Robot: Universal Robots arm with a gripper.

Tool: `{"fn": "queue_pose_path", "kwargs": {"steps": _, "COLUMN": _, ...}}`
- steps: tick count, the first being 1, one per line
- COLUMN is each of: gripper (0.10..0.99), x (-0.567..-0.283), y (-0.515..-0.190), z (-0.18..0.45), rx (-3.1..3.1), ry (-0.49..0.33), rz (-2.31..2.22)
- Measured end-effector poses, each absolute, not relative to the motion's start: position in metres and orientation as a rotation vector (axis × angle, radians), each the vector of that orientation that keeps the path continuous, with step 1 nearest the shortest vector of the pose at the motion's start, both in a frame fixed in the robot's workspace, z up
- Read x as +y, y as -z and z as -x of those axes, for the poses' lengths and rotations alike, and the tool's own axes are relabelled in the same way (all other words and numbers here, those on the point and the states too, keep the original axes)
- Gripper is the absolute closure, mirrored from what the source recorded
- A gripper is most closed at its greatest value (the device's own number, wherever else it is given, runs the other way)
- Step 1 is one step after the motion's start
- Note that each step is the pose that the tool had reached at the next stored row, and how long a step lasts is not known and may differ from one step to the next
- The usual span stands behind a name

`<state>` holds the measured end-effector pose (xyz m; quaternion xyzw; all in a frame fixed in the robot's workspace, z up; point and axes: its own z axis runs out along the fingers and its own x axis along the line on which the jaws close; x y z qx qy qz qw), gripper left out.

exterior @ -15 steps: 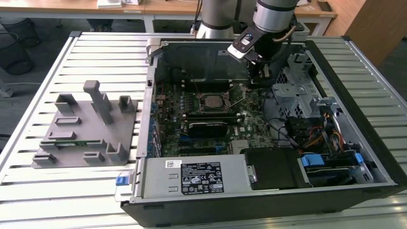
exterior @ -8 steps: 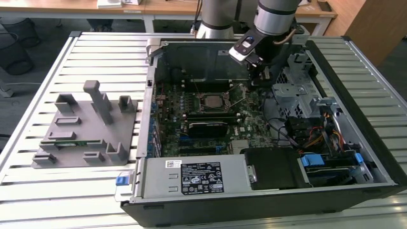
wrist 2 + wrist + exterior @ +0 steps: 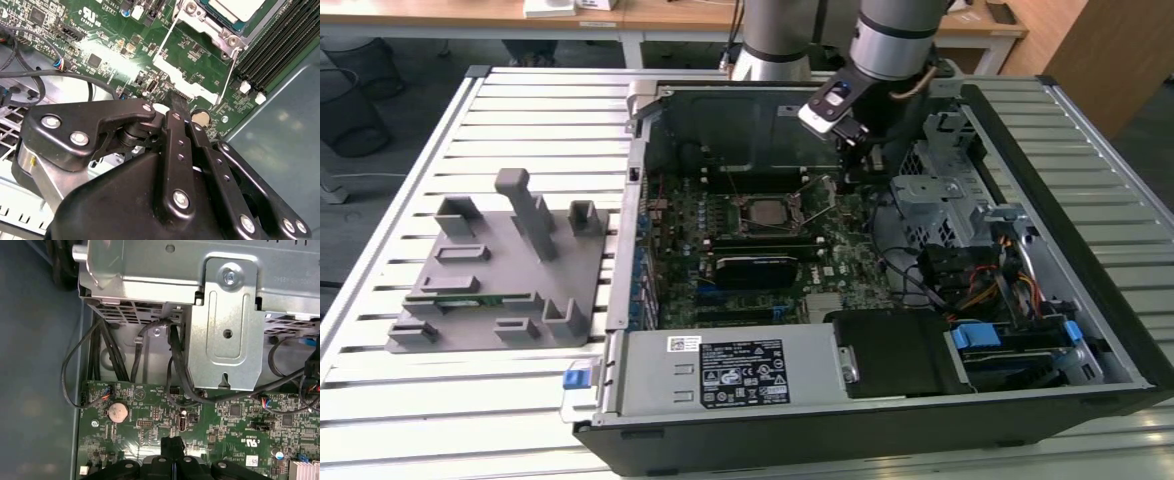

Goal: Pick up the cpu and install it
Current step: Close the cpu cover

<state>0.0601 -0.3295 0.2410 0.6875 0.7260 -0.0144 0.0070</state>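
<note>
Your end effector is down inside the open computer case, which stands on the slatted desk toward the exterior view's right edge. In both wrist views its two black fingers are pressed together, and you can see nothing held between them. In the second wrist view the tips hang just above the green motherboard. They are close to a silver bracket that belongs to the socket and near a round coin battery. The first wrist view shows the same closed tips over the board, with the battery off to one side and a grey metal drive cage beyond.

The cpu is not in your grasp. Its pale metal top sits inside the socket frame on the motherboard, next to the dark memory slots. In the exterior view the cpu lies near the middle of the board, toward the case's far wall, just beside the end effector on the exterior view's left.

A grey fixture rests near the desk's edge on the exterior view's left, right beside the case, with a narrow green memory stick slotted in it.
</note>
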Motion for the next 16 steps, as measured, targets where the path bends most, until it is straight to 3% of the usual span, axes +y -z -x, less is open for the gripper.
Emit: {"fn": "queue_pose_path", "kwargs": {"steps": 16, "gripper": 0.980, "x": -0.329, "y": -0.246, "z": -0.048, "rx": 2.283, "ry": 0.017, "rz": -2.162}}
